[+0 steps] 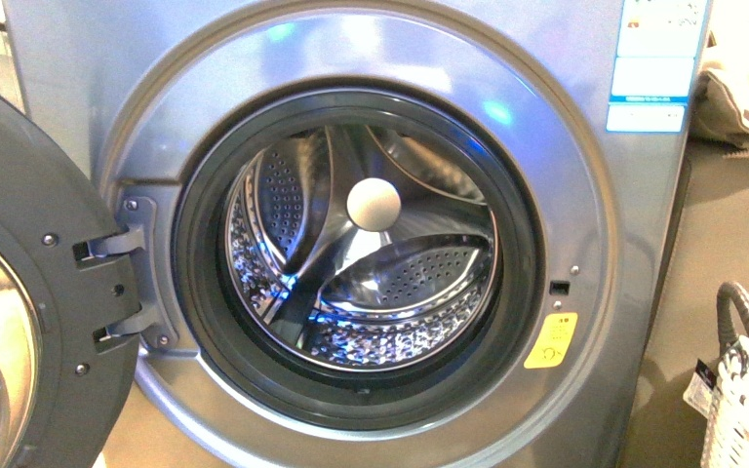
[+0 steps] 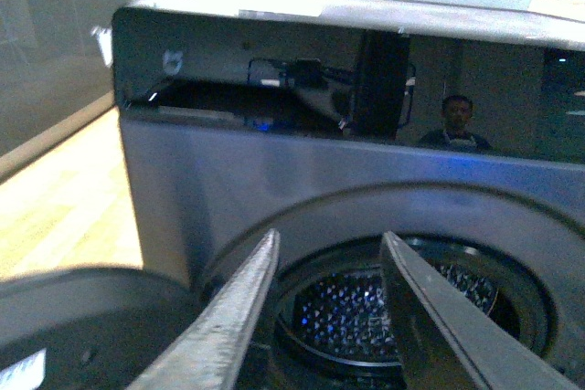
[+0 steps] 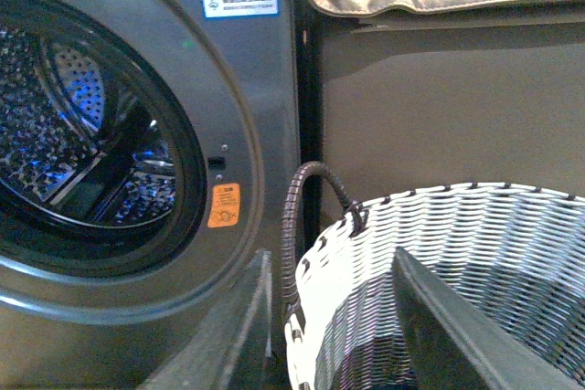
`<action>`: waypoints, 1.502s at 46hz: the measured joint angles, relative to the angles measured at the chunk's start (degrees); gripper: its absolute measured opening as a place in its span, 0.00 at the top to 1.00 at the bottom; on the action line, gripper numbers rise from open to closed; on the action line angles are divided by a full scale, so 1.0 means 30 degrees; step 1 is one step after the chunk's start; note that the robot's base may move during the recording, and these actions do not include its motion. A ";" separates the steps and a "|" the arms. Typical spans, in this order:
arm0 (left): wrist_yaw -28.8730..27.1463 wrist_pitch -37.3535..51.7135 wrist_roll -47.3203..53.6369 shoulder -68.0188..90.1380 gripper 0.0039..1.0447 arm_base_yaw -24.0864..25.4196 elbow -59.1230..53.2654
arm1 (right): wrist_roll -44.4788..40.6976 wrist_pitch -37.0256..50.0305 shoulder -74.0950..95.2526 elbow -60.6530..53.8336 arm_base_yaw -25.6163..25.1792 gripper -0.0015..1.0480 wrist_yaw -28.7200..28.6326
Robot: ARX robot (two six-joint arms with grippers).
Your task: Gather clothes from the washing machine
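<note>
1. At the far left of the front view, the round porthole door (image 1: 19, 292) stands swung open on its two hinges, its inner side facing the room.
2. The washing machine (image 1: 585, 244) fills the middle of that view, with a dark rubber seal ringing the open mouth. Inside, the perforated steel drum (image 1: 400, 283) shows bare metal, blue reflections and a pale round hub at the back; no clothes can be seen in the part of the drum that shows.
3. A blue-white label (image 1: 655, 68) sits at the washer's upper right, and a yellow sticker (image 1: 552, 339) sits beside the opening lower down.
4. Right of the washer stands a woven basket (image 3: 475, 271) with a dark handle; its inside is mostly hidden, so its contents cannot be told.
5. The left pincer (image 2: 329, 317) hangs before the washer's mouth, released, its fingers apart and empty.
6. The right pincer (image 3: 334, 335) is above the basket's rim, likewise spread and holding nothing.
</note>
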 joint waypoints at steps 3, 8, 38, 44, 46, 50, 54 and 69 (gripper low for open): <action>0.1064 0.1260 -0.0080 -0.1974 0.80 0.0809 -0.3497 | -0.0146 0.0102 -0.0466 -0.0532 0.0415 0.71 0.0364; 0.2922 0.2958 -0.0160 -0.3985 0.97 0.2200 -0.8459 | -0.0277 0.0175 -0.1384 -0.1610 0.1974 0.94 0.2601; 0.8998 0.5799 -0.0226 -1.0921 0.97 0.8378 -1.9008 | -0.0350 -0.2463 -0.6448 -0.3927 0.3300 0.98 0.3235; 0.9012 0.5770 -0.0226 -1.1679 0.97 0.8808 -1.9584 | -0.0350 -0.2426 -0.7016 -0.4466 0.3300 0.98 0.3249; 0.9056 0.5690 -0.0226 -1.2036 0.97 0.8808 -1.9904 | -0.0357 -0.2426 -0.7242 -0.4765 0.3300 0.98 0.3228; 0.9100 0.5544 -0.0226 -1.2509 0.97 0.8808 -2.0210 | -0.0357 -0.2441 -0.7242 -0.4801 0.3300 0.98 0.3242; 0.9085 0.5355 -0.0226 -1.2976 0.97 0.8808 -2.0473 | -0.0357 -0.2441 -0.7278 -0.4801 0.3300 0.98 0.3220; 0.9100 0.4408 -0.0226 -1.4659 0.97 0.8808 -2.1209 | -0.0350 -0.2441 -0.7278 -0.4809 0.3300 0.98 0.3242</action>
